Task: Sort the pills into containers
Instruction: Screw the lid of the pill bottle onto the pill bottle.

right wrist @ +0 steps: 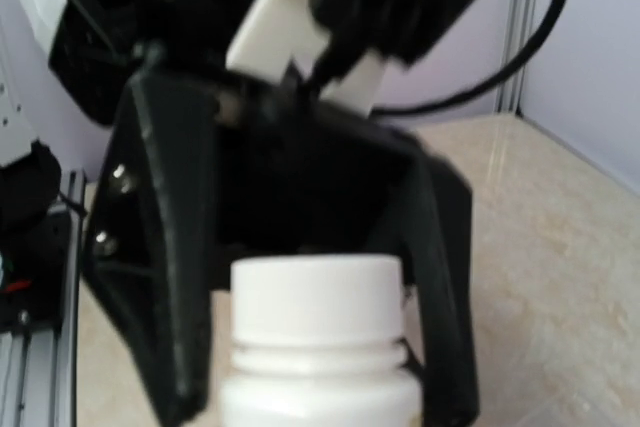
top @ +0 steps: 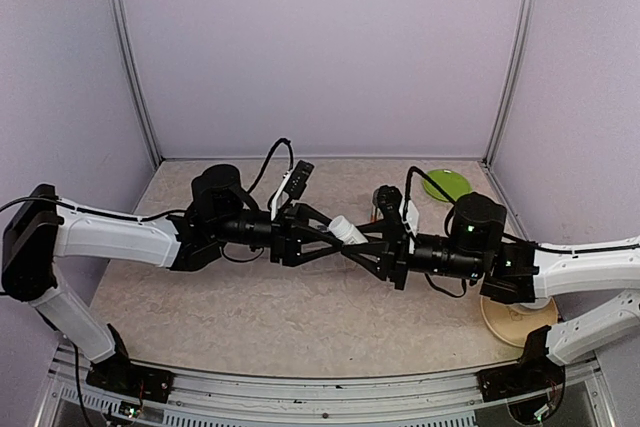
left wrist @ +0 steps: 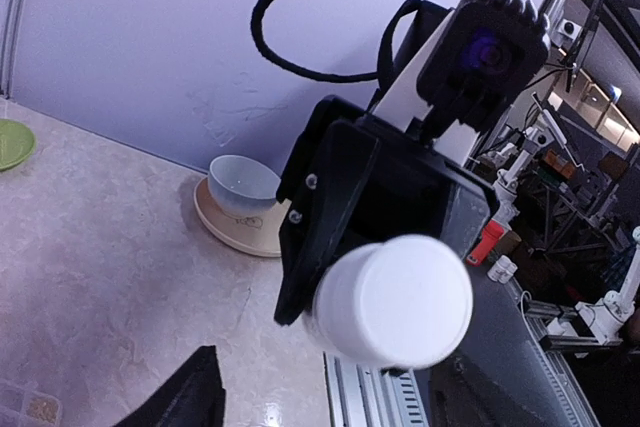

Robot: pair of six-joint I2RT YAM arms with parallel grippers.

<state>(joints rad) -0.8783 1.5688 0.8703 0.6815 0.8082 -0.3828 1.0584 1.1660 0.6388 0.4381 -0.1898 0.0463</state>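
1. Lilac walls close in a pale mottled table (top: 300,317). A green plate (top: 446,184) lies at the far right, and a white bowl (left wrist: 243,185) on a tan plate (top: 515,319) sits near the right arm's base.
2. Both arms meet above the middle of the table with a white bottle (top: 345,230) tilted between them.
3. The right gripper (top: 358,247) is clamped on the bottle's body.
4. The left gripper (top: 330,235) stands spread around the cap (right wrist: 315,292), with a dark gap showing beside it, so it grips nothing.
5. No loose pills can be made out (presumably they are inside the bottle).
6. Only a corner of the clear pill box (left wrist: 20,409) shows, on the table below the left wrist.
7. The bottle looks rigid, light and smooth, so it could slip. The cap's side wall is the place to pinch it, squarely.
8. The pills are likely tiny and prone to rolling, so pour gently and low over one compartment.
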